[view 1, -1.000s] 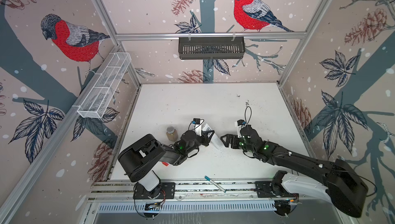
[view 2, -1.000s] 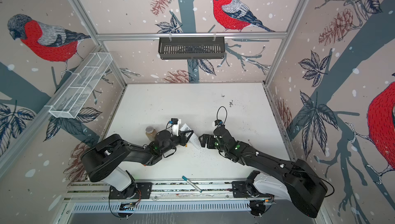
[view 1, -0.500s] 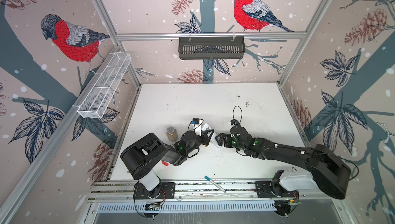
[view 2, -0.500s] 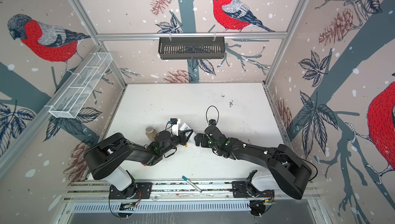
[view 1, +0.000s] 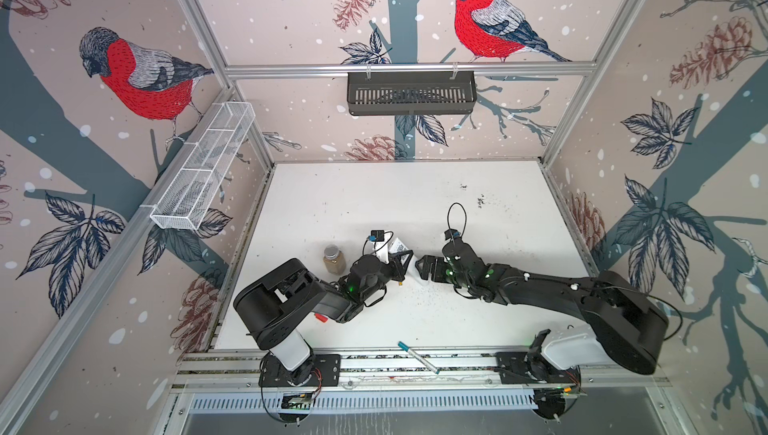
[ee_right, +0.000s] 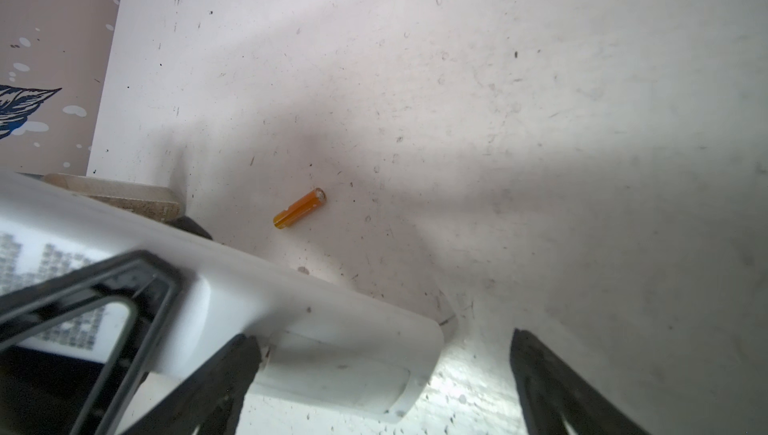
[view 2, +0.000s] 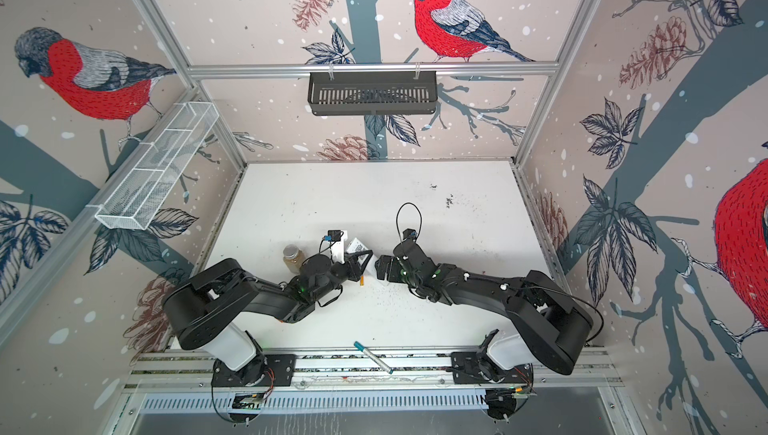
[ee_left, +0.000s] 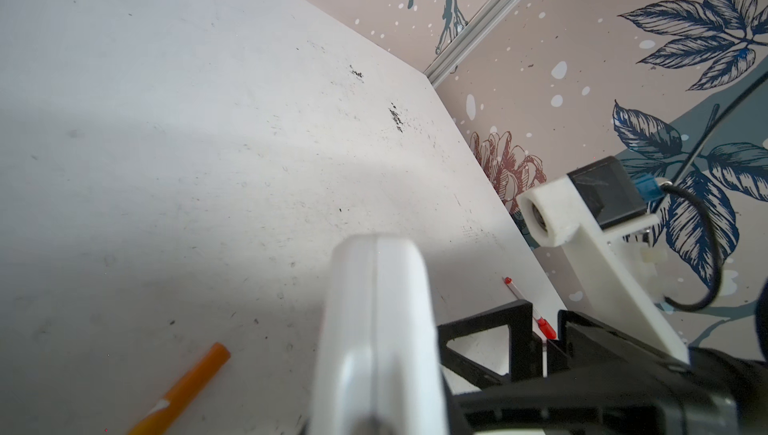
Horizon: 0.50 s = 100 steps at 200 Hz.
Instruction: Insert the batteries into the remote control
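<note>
The remote control (view 1: 398, 247) is a white bar held off the table, label side up, with my left gripper (view 1: 402, 259) shut on it. In the left wrist view the remote control (ee_left: 376, 329) shows edge-on. My right gripper (ee_right: 382, 370) is open at the remote's (ee_right: 299, 300) free end. One of its black fingers (ee_right: 232, 370) lies against the remote's edge, the other stands well apart. A single orange battery (ee_right: 299, 207) lies on the table just in front of the left gripper, also visible as the battery (view 1: 400, 283) in a top view and the battery (ee_left: 187, 387) in the left wrist view.
A small brown jar (view 1: 333, 259) stands left of the left gripper. A teal-capped pen (view 1: 417, 357) lies on the front rail. A red-capped marker (ee_left: 536, 316) lies near the right wall. A black basket (view 1: 411, 92) and a wire basket (view 1: 203, 171) hang on the walls.
My right gripper has moved left, still open, until its fingers reach the remote's end. The left gripper has kept hold of the remote and hardly shifted.
</note>
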Each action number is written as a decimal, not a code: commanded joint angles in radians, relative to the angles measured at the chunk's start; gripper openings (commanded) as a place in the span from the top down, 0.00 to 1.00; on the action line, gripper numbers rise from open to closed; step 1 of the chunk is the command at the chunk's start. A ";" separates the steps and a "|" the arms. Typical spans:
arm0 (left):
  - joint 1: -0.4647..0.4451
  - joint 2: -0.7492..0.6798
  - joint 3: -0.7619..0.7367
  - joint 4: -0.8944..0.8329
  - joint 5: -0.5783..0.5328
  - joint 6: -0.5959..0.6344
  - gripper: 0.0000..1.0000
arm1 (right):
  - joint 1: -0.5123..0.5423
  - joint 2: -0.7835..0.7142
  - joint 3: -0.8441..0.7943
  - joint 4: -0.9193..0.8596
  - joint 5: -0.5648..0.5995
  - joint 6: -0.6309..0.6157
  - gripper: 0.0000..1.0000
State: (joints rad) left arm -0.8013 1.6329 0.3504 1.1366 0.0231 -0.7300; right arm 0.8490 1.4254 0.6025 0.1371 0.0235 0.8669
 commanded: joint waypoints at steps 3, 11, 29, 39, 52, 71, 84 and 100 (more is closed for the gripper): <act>-0.001 -0.003 -0.006 -0.050 0.015 0.042 1.00 | -0.001 0.029 0.010 0.009 -0.007 0.016 0.02; -0.001 -0.006 -0.007 -0.054 0.015 0.044 1.00 | -0.001 0.039 0.010 0.005 -0.004 0.024 0.02; -0.002 -0.013 -0.007 -0.061 0.015 0.043 1.00 | -0.001 0.069 0.018 -0.019 0.002 0.043 0.02; -0.001 -0.019 -0.008 -0.062 0.015 0.044 1.00 | 0.000 0.085 0.025 -0.037 0.011 0.053 0.02; -0.001 -0.025 -0.011 -0.066 0.015 0.047 1.00 | 0.002 0.101 0.028 -0.056 0.028 0.069 0.02; 0.000 -0.036 -0.014 -0.072 0.014 0.050 1.00 | 0.006 0.118 0.039 -0.090 0.063 0.082 0.02; -0.003 -0.046 -0.016 -0.080 0.009 0.055 1.00 | 0.022 0.137 0.076 -0.165 0.121 0.077 0.02; -0.004 -0.061 -0.016 -0.101 -0.004 0.068 1.00 | 0.048 0.170 0.146 -0.286 0.218 0.062 0.01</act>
State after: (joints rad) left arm -0.7967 1.5894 0.3378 1.0946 -0.0990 -0.7349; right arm 0.8700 1.5455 0.6888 0.1379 0.0586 0.9428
